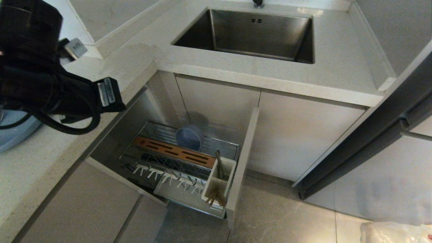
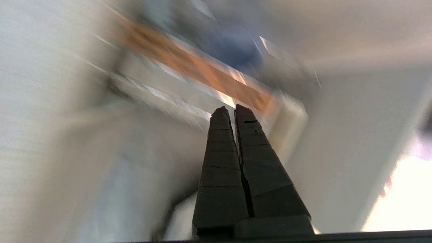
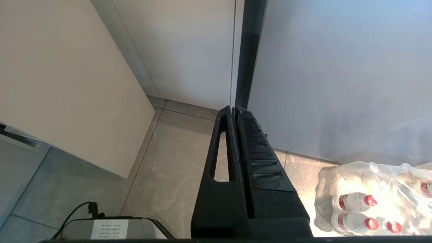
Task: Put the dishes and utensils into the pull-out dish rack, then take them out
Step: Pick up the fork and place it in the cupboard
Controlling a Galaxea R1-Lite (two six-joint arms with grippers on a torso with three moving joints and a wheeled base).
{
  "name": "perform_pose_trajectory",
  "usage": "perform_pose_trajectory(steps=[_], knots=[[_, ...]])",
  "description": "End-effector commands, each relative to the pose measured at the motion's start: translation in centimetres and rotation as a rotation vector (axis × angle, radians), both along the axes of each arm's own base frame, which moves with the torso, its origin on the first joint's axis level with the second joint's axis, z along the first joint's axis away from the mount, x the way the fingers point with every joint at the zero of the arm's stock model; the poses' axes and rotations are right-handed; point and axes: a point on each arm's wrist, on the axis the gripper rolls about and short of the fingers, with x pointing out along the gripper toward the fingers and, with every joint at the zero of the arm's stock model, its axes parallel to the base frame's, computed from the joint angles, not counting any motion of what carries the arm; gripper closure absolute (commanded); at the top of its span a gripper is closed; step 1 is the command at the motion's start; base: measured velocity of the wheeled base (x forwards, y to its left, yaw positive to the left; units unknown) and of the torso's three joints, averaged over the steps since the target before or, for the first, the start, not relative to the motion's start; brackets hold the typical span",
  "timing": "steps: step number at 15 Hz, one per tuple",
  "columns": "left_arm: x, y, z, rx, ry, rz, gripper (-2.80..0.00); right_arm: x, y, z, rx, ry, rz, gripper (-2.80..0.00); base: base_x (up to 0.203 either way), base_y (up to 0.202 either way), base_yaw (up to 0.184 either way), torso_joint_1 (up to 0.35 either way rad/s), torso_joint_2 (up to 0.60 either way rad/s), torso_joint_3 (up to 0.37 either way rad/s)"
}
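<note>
with jaws: left gripper (image 2: 233, 113) pressed tight together, nothing between; right gripper (image 3: 233, 113) likewise closed on nothing, parked low over the floor (image 3: 175, 162), idle.
left arm: black bulk up at the near left of the head view, over the counter (image 1: 40, 158), well apart from the rack; its own view is too smeared to place things exactly.
plate: pale-blue rim (image 1: 13, 135) shows on the counter under the arm, mostly hidden.
rack: pull-out dish rack (image 1: 182, 162) drawn out below the counter, wooden bar (image 1: 175, 152) across it, white prongs (image 1: 168, 177) at the near side.
cup: white utensil cup (image 1: 217, 184) holds the chopsticks (image 1: 214, 197) and, it seems, the metal utensil (image 1: 219, 165).
bowl: blue bowl (image 1: 189, 136) tilted on edge behind the bar.
risk 1: going in with jaws closed would knock the bowl over or shove it along the wires, not grip it.
risk 2: counter edge overhangs the rack's left side; a low reach could clip it.
risk 3: thin sticks may slip or scatter if pinched off-centre.
in the way: beige front panel (image 1: 244, 162) walls the rack's right side; cup rim crowds the utensils.
farther off: steel sink (image 1: 253, 33); wrapped bottles (image 3: 368, 202) on the floor at right.
</note>
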Motion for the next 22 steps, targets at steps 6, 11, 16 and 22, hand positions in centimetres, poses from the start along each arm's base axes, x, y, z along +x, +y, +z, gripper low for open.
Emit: perform_pose_trajectory(steps=[6,11,16,22], knots=[[-2.0,7.6,4.2,0.104,-0.199,0.277,0.00,0.0,0.0,0.0,0.000,0.000,0.000,0.00,0.000,0.000,0.000,0.000,0.00,0.000],[-4.1,12.9,6.1,0.218,-0.243,0.514,0.00,0.0,0.0,0.0,0.000,0.001,0.000,0.00,0.000,0.000,0.000,0.000,0.00,0.000],[-5.8,17.1,7.2,0.317,-0.236,0.640,0.00,0.0,0.0,0.0,0.000,0.001,0.000,0.00,0.000,0.000,0.000,0.000,0.00,0.000],[-5.0,21.8,6.6,0.341,-0.153,0.625,0.00,0.0,0.0,0.0,0.000,0.000,0.000,0.00,0.000,0.000,0.000,0.000,0.00,0.000]])
